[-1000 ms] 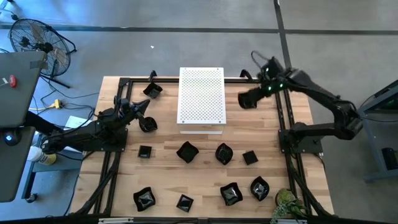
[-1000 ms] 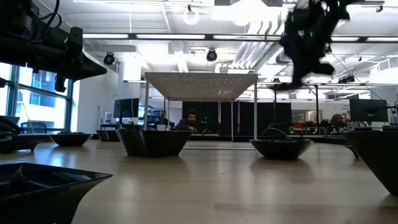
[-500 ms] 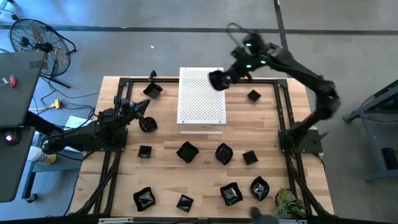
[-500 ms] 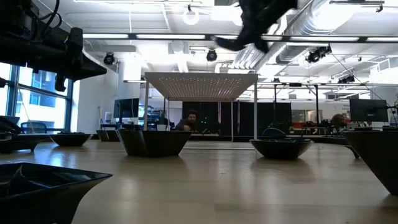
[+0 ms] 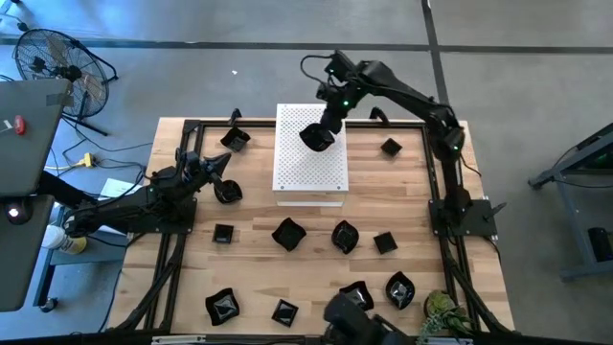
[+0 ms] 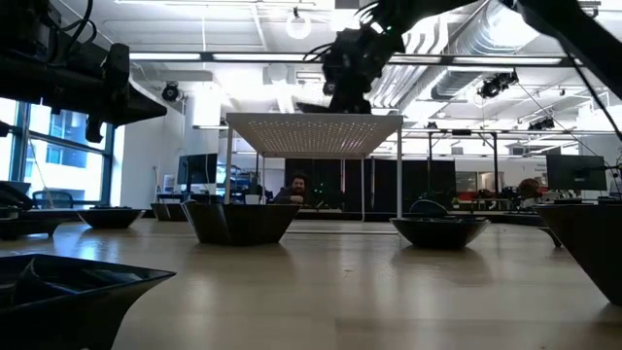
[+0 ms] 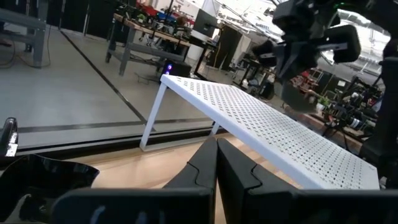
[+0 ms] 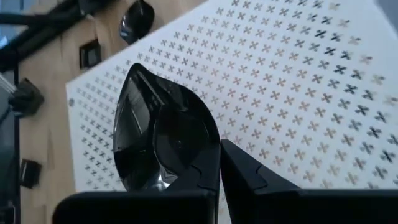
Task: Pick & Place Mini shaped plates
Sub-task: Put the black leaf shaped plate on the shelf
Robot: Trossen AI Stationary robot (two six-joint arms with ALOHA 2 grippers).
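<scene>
Right arm has swung from the upper right of the high view across to upper centre over the last second, carrying a plate with it. Left arm and the plates on the bench haven't shifted.

- Bench [image 5: 249,273]: no plate on the white perforated board [image 5: 309,172] yet. Assuming the board is the drop target, nothing is placed.
- Right hand [image 5: 319,134] hovers above the board's upper half, fingers clamped on the rim of one glossy black plate [image 8: 158,140]. Wrist view shows the plate over the perforations; low view shows it well clear of the surface. So first place is mid-carry, release not done.
- Left hand [image 5: 213,172] sits at the left of the frame, fingers together, holding nothing, just beside a plate near the board's left edge [image 5: 227,191].
- Remaining plates: two at upper left [image 5: 233,139], one at upper right [image 5: 390,148], a middle row of four [image 5: 287,233], four along the bottom edge [image 5: 222,307]. About eleven still loose, by my count; bottom row is partly hidden by something dark at the frame edge.

Call it barely started: one in hand, rest to go.
</scene>
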